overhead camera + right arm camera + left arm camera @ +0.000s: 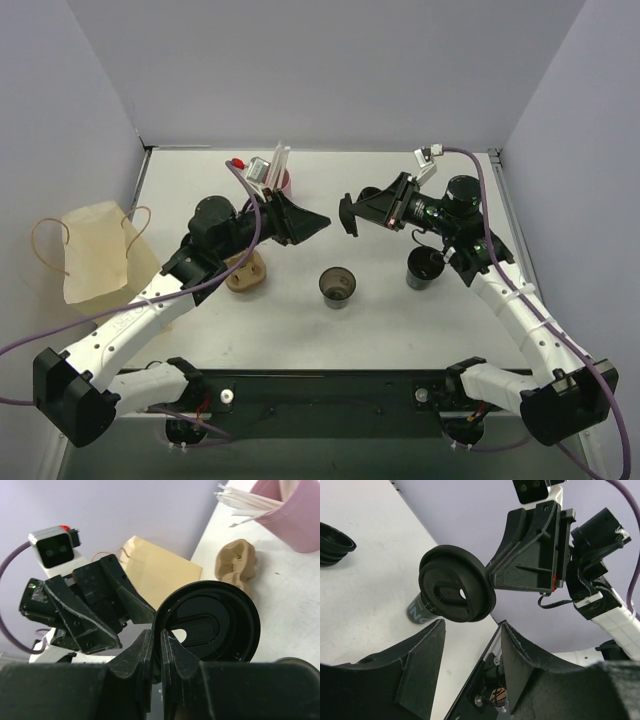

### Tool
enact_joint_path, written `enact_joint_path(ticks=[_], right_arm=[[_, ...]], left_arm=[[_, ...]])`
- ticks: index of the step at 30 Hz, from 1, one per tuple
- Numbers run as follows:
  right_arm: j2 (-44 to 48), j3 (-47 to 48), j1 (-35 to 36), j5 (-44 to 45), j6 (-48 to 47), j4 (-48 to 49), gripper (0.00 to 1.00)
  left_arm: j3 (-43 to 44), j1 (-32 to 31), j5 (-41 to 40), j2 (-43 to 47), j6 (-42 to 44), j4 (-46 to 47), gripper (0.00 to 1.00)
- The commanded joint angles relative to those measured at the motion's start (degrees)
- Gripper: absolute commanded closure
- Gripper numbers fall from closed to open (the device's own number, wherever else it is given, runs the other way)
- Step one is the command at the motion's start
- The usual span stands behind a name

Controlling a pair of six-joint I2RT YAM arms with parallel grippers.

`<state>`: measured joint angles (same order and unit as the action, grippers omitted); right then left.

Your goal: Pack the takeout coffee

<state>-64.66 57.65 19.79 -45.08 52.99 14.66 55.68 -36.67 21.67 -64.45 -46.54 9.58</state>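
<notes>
Right gripper (157,645): narrow, pinching the lid (347,214) by its rim.
Left gripper (471,625): wide, holding nothing, mouth facing the lid.
Lid: in the air between the arms, standing on edge.
Cup (337,287): on the table (400,330), below the lid; we judge the lid must turn flat.

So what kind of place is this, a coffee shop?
More likely a robot test bench: plain lilac walls box in a white table, two black-and-white robot arms are bolted at its edge, and a dark cup and tan paper bag look like props.
</notes>
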Motion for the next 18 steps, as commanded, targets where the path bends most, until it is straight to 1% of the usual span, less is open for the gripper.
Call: enact_joint_path(ticks=[1,5,11,18], right_arm=[[3.14,-0.96,1.21,-1.42,3.60,7.93,0.91],[3.93,-0.96,1.83,-1.15,4.58,8.99,0.90],[4.72,-1.22,2.44,-0.36,4.58,8.81,0.90],[5.25,-1.92,2.80,-0.18,5.36,9.78,0.90]], left_arm=[[0.13,-0.34,-0.23,0.81,-3.90,4.65,0.42],[-0.48,-0.69,0.21,0.37,-5.13,6.76,0.43],[-1.80,-1.65,0.74,-0.06,-8.38,13.61,0.43],[-0.93,-3.32,0.39,-2.61,-9.35,15.46,0.43]])
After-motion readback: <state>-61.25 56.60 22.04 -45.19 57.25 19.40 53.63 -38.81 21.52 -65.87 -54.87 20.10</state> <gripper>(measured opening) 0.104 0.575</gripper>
